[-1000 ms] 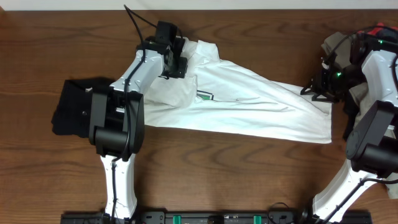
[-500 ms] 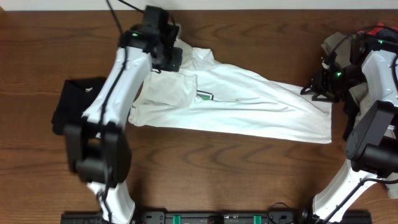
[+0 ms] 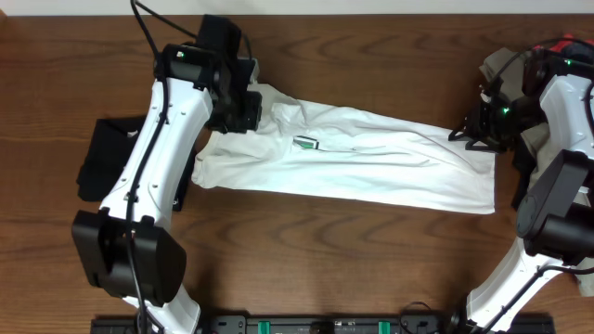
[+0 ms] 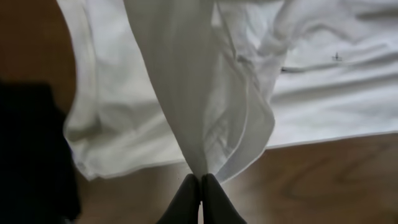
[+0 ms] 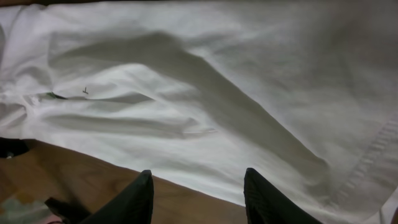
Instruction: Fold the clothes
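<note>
On the left side of the table (image 3: 325,241) lies a black garment (image 3: 102,162), bunched up and apart from the rest, partly under the left arm (image 3: 158,158). Just to its right the white T-shirt (image 3: 371,167) is spread in a long, crumpled band across the middle of the table, running from the black garment's side almost to the right arm (image 3: 568,102). A small green print (image 3: 306,142) shows on its upper face, left of the middle.

The left gripper (image 3: 243,109) hangs over the shirt's far left corner. From the left wrist view its gripper (image 4: 200,185) has its two fingers pressed fully together on a pinch of white cloth, and the T-shirt (image 4: 186,81) rises from that pinch in a taut, narrow fold, with the rest sagging in loose creases onto the wood. The black garment (image 4: 31,155) shows at the left edge of that view.

At the shirt's right end, by its far corner, sits the right gripper (image 3: 478,130). From the right wrist view this gripper (image 5: 199,177) has its fingers standing about halfway apart above the shirt's near hem, with nothing clamped between them; the T-shirt (image 5: 236,81) lies flat and wrinkled below.

Farthest right, behind the right arm, is a heap of other clothes (image 3: 506,65), khaki with a bit of red.
</note>
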You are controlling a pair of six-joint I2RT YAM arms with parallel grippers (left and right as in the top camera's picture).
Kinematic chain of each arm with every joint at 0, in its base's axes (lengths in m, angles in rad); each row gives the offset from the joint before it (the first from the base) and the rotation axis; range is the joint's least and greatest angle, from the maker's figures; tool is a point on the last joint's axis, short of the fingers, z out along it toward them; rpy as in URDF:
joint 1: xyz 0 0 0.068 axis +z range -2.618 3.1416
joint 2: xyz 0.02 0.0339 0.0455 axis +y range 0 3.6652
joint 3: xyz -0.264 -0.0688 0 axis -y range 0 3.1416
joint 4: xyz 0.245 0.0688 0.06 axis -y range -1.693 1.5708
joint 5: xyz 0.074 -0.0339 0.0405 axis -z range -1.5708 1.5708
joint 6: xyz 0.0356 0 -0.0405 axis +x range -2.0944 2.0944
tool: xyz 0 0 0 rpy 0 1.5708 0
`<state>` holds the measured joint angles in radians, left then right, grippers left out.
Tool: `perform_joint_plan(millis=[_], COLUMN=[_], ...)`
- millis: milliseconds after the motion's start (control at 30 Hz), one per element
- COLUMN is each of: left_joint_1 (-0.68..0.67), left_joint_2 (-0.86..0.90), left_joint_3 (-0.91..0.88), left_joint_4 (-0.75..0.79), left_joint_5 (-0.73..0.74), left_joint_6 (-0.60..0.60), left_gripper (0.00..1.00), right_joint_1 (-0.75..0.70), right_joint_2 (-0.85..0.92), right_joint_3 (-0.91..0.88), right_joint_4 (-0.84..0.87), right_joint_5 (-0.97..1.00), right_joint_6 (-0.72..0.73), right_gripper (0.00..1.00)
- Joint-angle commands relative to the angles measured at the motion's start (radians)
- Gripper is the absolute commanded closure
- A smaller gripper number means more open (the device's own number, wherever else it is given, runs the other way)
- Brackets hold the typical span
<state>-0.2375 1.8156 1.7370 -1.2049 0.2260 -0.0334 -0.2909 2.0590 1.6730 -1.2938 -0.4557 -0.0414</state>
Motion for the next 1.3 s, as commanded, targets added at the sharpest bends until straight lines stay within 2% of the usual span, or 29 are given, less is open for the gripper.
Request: perform_joint_plan(millis=[0, 267, 433, 667, 700, 733, 800, 900, 1000, 1100, 1267], left_joint_1=[-0.016, -0.034, -0.034, -0.033, -0.033, -0.033, -0.033, -0.033, -0.033, -0.04, -0.092], left_joint_2=[-0.047, -0.058, -0.058, -0.058, -0.058, -0.058, -0.058, -0.058, -0.058, -0.058, -0.043], left_joint_3=[0.008, 0.007, 0.007, 0.006, 0.006, 0.006, 0.006, 0.006, 0.006, -0.005, -0.076], left_joint_4=[-0.035, -0.14, -0.201, -0.212, -0.212, -0.212, -0.211, -0.212, -0.204, -0.155, -0.006], left_joint_5=[0.039, 0.027, -0.048, -0.117, -0.125, -0.132, -0.142, -0.15, -0.156, -0.152, -0.022], left_joint_6=[-0.06, -0.104, -0.111, -0.111, -0.11, -0.11, -0.11, -0.11, -0.11, -0.11, -0.004], left_gripper=[0.94, 0.93, 0.94, 0.93, 0.88, 0.77, 0.71, 0.69, 0.6, 0.58, 0.56], right_joint_1=[0.008, 0.008, 0.008, 0.008, 0.008, 0.008, 0.008, 0.008, 0.008, 0.008, 0.008], right_joint_2=[-0.008, -0.008, -0.008, -0.008, -0.008, -0.008, -0.008, -0.008, -0.008, -0.008, -0.008], right_joint_3=[0.006, 0.006, 0.006, 0.006, 0.006, 0.006, 0.006, 0.006, 0.006, 0.006, 0.006], right_joint_4=[0.0, -0.001, -0.003, 0.0, 0.004, 0.007, 0.012, 0.012, 0.011, 0.012, 0.011], right_joint_5=[-0.004, -0.004, -0.003, 0.014, 0.014, 0.015, 0.015, 0.028, 0.041, 0.04, 0.04], right_joint_6=[-0.016, -0.016, -0.016, -0.016, -0.016, -0.016, -0.016, -0.016, -0.016, -0.016, -0.016], right_gripper=[0.54, 0.54, 0.53, 0.52, 0.51, 0.51, 0.5, 0.49, 0.48, 0.48, 0.47])
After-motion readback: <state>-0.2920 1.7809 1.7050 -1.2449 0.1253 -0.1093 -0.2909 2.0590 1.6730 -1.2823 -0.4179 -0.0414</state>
